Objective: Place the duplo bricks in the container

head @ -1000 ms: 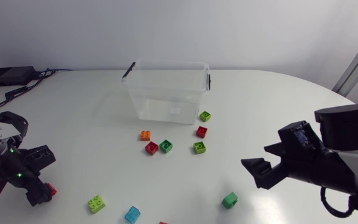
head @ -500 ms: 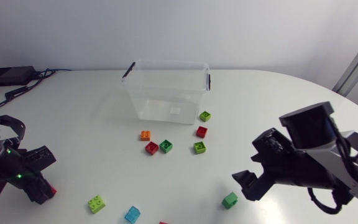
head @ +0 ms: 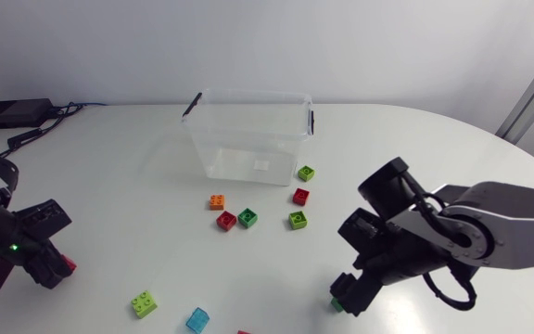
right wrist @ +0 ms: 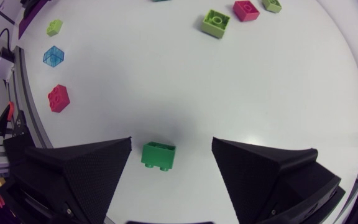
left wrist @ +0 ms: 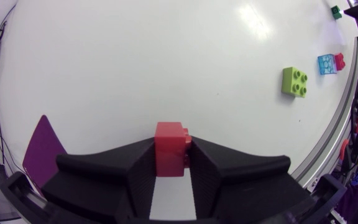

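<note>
The clear container stands at the back middle of the table. My left gripper is at the front left, shut on a red brick that sits between its fingers. My right gripper is low at the front right, open, with its fingers either side of a green brick lying on the table, apart from both. In front of the container lie loose bricks: lime, red, orange, red, green and lime.
A lime brick and a blue brick lie near the front edge, with a red one right at the edge. My right arm's links stretch across the right side of the table.
My left gripper has shut on the red brick and shifted slightly left. My right arm has swung down and left, bringing its open gripper over the green brick.
</note>
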Available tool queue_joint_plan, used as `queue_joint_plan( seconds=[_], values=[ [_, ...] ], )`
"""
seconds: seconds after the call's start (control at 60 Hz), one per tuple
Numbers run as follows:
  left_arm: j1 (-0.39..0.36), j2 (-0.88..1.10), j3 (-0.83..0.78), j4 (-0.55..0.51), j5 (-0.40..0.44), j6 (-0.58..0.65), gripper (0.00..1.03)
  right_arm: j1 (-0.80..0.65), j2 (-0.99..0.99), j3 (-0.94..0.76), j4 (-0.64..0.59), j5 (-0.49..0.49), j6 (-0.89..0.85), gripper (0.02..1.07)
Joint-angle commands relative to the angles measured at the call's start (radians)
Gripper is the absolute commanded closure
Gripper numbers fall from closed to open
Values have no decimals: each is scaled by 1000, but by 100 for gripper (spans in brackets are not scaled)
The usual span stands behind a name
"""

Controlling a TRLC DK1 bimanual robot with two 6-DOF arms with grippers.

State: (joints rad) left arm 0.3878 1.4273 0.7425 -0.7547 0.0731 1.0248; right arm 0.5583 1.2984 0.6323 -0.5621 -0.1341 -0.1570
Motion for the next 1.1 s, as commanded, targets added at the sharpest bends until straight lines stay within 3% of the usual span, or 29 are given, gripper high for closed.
queue_joint_plan(
  seconds=[0.0, 0.2, 0.4, 0.517, 0.617, 0.767, 1.083],
  values=[
    [11, -25, 61, -41, 31, 8, 79, 28, 61, 10, -24, -6, 27, 15],
    [2, -47, 179, -77, 125, -49, 79, 34, 127, 12, -27, -1, 33, 19],
    [-73, -31, 287, -75, 198, -154, 79, 49, 148, 12, -25, 4, 43, 38],
    [-130, -27, 311, -52, 218, -210, 79, 49, 167, 10, -18, 4, 42, 55],
    [-170, -27, 321, -11, 229, -266, 79, 40, 171, 10, -1, -2, 42, 82],
    [-247, -7, 351, 55, 241, -353, 79, 41, 160, 14, -7, 1, 39, 84],
    [-408, 90, 440, 313, 272, -606, 78, 9, 70, 89, -78, 4, 47, 84]
  ],
)
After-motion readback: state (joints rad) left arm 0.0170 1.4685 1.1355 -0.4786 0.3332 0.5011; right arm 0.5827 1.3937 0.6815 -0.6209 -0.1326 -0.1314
